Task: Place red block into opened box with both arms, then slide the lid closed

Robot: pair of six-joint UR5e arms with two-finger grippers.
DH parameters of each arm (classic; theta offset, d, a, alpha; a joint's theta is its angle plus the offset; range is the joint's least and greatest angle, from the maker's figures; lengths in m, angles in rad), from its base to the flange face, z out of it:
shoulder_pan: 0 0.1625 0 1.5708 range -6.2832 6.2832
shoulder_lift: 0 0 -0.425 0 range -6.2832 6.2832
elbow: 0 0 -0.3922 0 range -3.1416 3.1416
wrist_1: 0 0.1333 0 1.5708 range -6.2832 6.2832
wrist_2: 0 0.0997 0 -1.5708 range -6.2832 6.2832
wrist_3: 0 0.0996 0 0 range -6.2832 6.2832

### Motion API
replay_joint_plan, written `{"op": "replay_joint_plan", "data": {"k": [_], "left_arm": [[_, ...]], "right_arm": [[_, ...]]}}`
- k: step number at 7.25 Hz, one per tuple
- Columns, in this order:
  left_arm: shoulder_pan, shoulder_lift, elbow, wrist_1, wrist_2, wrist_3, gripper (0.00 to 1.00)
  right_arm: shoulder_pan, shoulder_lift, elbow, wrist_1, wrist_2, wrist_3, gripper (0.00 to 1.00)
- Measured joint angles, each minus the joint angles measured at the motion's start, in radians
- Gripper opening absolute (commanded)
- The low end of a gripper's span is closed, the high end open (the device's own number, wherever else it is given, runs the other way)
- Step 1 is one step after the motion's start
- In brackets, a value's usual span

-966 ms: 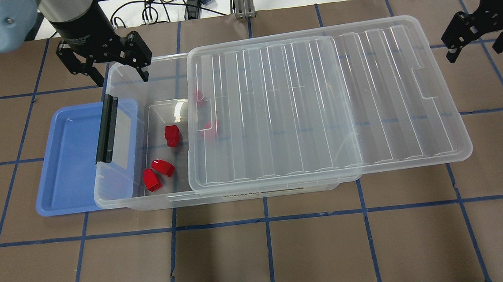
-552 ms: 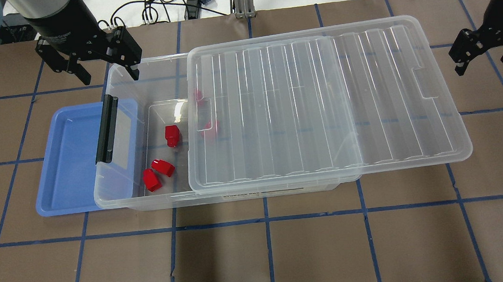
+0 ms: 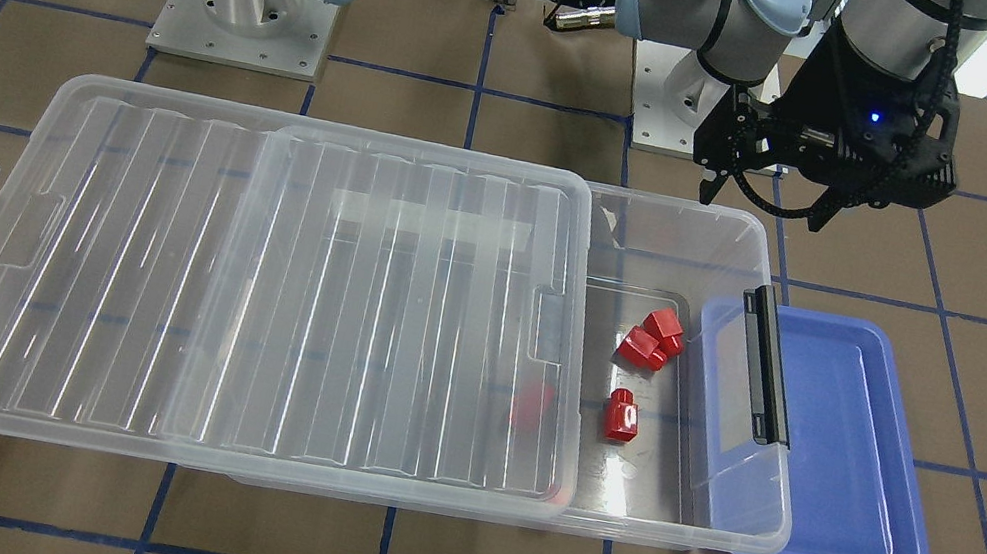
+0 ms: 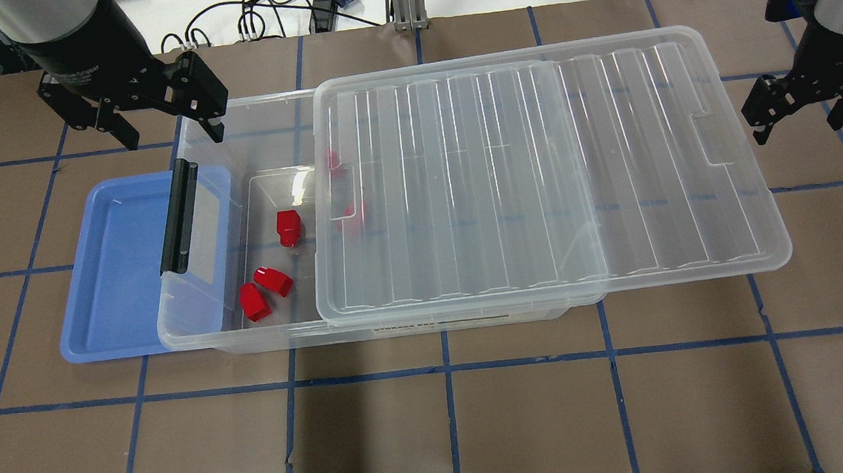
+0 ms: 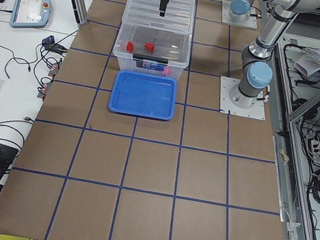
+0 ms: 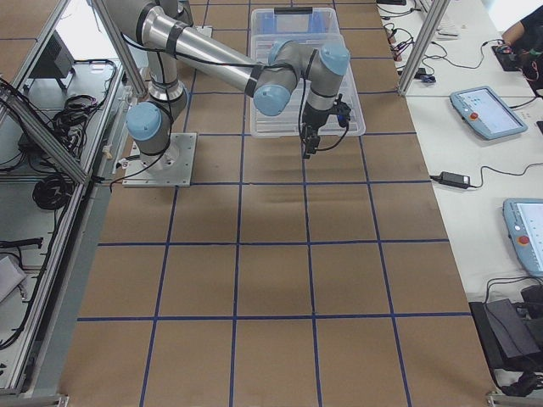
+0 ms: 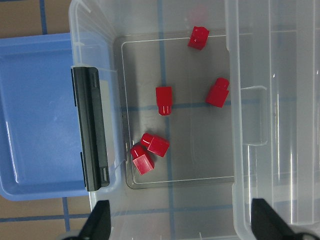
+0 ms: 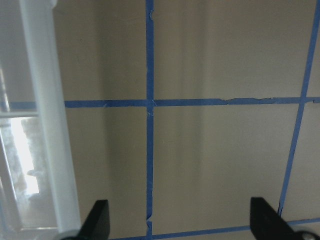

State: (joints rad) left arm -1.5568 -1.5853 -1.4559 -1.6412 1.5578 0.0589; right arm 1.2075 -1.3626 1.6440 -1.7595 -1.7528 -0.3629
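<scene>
The lid (image 4: pixel 535 169) lies on the box (image 4: pixel 265 340) but is slid toward the box's plain short end. It overhangs that end and leaves the end with the black bar (image 4: pixel 179 216) uncovered, which is what gives the arms a way in. All the red blocks (image 4: pixel 289 227) in view lie on the box floor, three of them in this uncovered part, and none shows outside the box. I judge the placing finished and the lid slide still to do.

The left gripper (image 4: pixel 172 135) hangs above the box's bar-end corner, on the side nearer the arm bases. Its jaws are spread wide with nothing between them, and it is clear of the lid's path. The right gripper (image 4: pixel 799 125) hovers just past the lid's overhanging short end, also spread and empty, touching nothing. That looks like the spot to push from, driving the lid toward the bar. A blue tray (image 4: pixel 116 273) sits tucked partly under the box's bar end.

The left wrist view looks straight down into the box and shows five blocks (image 7: pixel 163 100), two of them close against the lid's notched edge. In the overhead view those two are only pink smears through the plastic, and the front view shows just one smear. The right wrist view adds that only bare bench lies below its fingers (image 8: pixel 97 220), with the lid's rim off to one side.
</scene>
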Motion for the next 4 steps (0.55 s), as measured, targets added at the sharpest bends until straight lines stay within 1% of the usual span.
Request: {"op": "replay_joint_plan", "data": {"k": [2,4], "left_arm": [[0.001,0.012,-0.002,0.002,0.0,0.001,1.0],[0.003,0.018,-0.009,0.004,-0.003,0.001,1.0]], "right_arm": [[0.002,0.004,0.008,0.001,0.006,0.017,1.0],[0.009,0.002,0.009,0.013,0.014,0.073,1.0]]}}
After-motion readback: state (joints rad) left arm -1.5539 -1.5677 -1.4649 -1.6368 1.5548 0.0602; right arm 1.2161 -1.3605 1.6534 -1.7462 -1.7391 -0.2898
